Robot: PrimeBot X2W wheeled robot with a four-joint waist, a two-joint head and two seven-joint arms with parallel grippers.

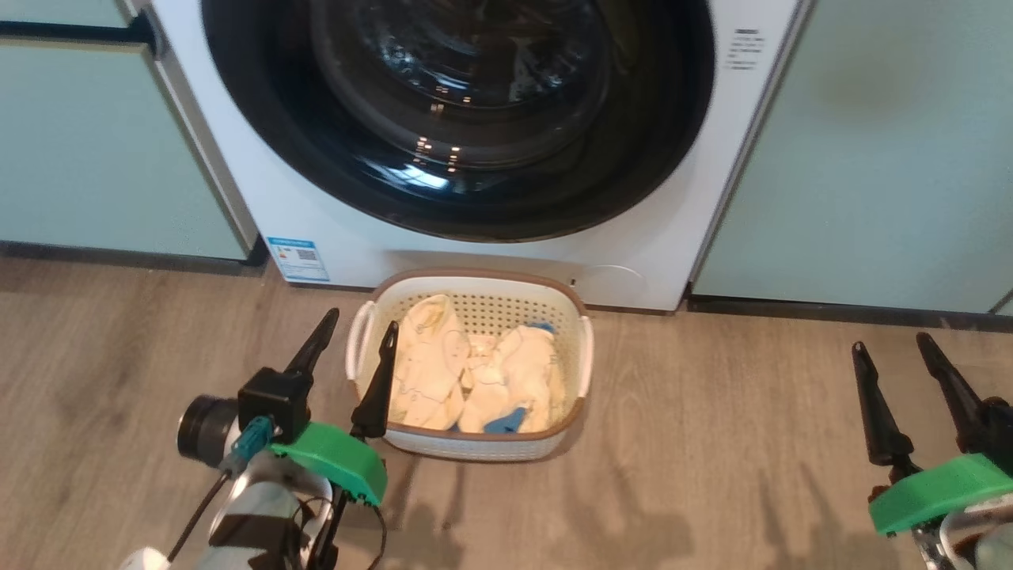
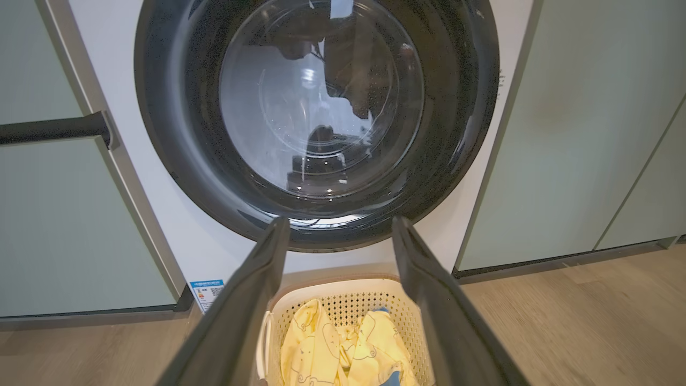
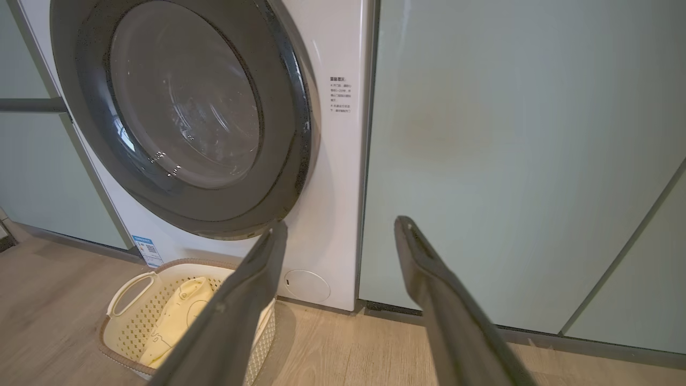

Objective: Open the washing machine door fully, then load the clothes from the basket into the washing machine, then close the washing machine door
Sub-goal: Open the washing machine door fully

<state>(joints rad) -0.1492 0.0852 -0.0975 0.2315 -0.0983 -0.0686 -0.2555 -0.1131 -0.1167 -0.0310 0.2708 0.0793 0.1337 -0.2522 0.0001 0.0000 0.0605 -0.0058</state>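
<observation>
Washing machine closed, full basket waiting at its foot

The white front-loading washing machine (image 1: pixel 356 253) stands upright with its washing machine door (image 1: pixel 459 111), a large round glossy black ring around a bulging clear glass window, shut flush against the front. A blue sticker (image 1: pixel 298 260) sits low at the machine's left corner and a round flap (image 3: pixel 306 285) low at its right. Just in front of the machine, below the door, the cream perforated basket (image 1: pixel 475 277) with a brown rim and white side handles sits upright on the wooden floor (image 1: pixel 712 443). Inside it the pale-yellow clothes (image 1: pixel 431 364) with faint line-drawn prints lie crumpled, a small blue piece (image 1: pixel 506 419) showing at the side farthest from the machine.
</observation>
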